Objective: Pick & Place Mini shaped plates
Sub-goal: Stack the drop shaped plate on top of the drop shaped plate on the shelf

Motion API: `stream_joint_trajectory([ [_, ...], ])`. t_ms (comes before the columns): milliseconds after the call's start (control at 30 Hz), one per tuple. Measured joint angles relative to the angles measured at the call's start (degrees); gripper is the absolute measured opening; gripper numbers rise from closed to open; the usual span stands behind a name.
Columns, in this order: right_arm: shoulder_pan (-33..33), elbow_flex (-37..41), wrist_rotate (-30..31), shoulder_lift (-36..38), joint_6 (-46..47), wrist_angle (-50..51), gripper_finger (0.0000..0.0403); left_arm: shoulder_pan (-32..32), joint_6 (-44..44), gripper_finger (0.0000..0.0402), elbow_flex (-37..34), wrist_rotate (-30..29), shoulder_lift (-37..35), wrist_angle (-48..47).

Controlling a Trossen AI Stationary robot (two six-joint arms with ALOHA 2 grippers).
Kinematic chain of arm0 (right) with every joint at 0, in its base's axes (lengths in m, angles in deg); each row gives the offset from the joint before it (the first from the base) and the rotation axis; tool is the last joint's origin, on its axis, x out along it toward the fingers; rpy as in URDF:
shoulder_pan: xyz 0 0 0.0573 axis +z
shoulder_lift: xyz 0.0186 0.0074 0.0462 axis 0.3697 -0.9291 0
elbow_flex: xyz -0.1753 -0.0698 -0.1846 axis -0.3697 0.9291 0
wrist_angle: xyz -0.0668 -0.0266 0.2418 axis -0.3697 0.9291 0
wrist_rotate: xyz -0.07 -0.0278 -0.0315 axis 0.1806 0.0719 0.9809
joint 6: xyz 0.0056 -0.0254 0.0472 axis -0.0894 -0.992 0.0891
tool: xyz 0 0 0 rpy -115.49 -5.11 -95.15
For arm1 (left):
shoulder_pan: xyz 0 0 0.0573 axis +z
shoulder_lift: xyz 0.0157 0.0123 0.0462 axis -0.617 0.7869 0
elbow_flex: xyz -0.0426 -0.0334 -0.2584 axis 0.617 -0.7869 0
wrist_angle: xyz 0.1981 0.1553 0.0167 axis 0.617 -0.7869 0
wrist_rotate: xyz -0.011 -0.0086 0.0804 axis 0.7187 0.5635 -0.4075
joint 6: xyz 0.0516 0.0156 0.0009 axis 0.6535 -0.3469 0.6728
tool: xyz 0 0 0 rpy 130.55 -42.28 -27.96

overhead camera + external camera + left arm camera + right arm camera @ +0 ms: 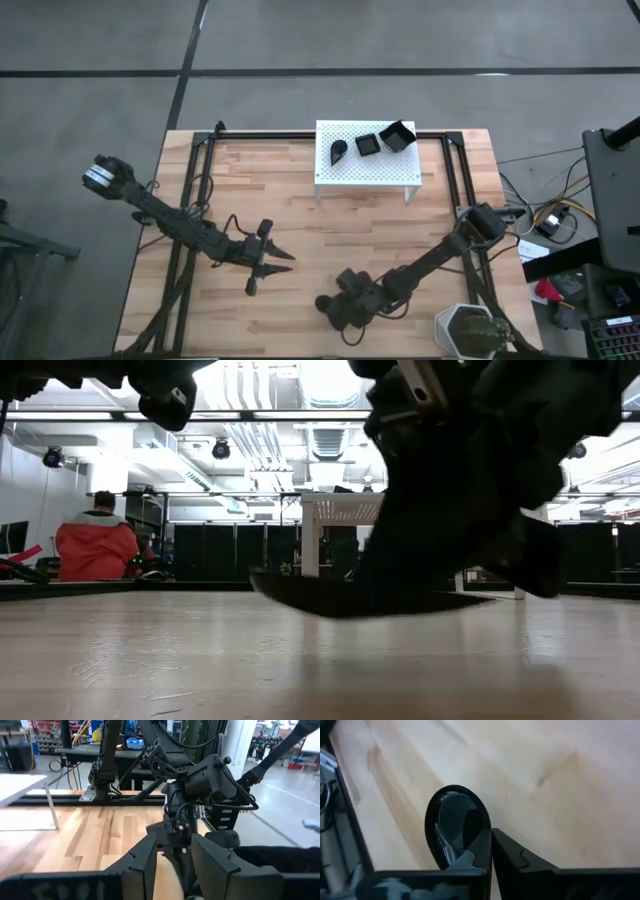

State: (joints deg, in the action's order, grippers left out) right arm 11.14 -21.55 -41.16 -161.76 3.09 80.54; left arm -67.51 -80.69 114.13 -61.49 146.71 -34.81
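While the high view shows three mini shaped plates [367, 144] on the white stand [366, 176], the right gripper [340, 308] sits low at the near edge. Right wrist view: fingers clenched on a teardrop plate's [454, 822] rim. Advised: lift level, slowly. Left gripper [272, 268] waits, part-open, empty.

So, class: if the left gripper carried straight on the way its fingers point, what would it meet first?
Probably the right gripper: the left gripper points across the bare wooden table at it, and its wrist view shows that arm dead ahead. Depth is uncertain.
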Motion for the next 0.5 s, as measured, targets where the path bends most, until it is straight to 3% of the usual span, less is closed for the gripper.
stream_joint_trajectory([
  [333, 0.00, 0.02, 18.80, 2.14, -10.64, 5.15, 0.0008, 0.00, -9.55, 0.0116, -0.07, -0.20, 0.00, -1.20],
  [500, 0.02, 0.02, 30.68, 4.72, -18.70, 6.60, 0.0008, 0.00, -9.95, 0.0116, -0.07, -3.02, 0.00, -1.21],
])
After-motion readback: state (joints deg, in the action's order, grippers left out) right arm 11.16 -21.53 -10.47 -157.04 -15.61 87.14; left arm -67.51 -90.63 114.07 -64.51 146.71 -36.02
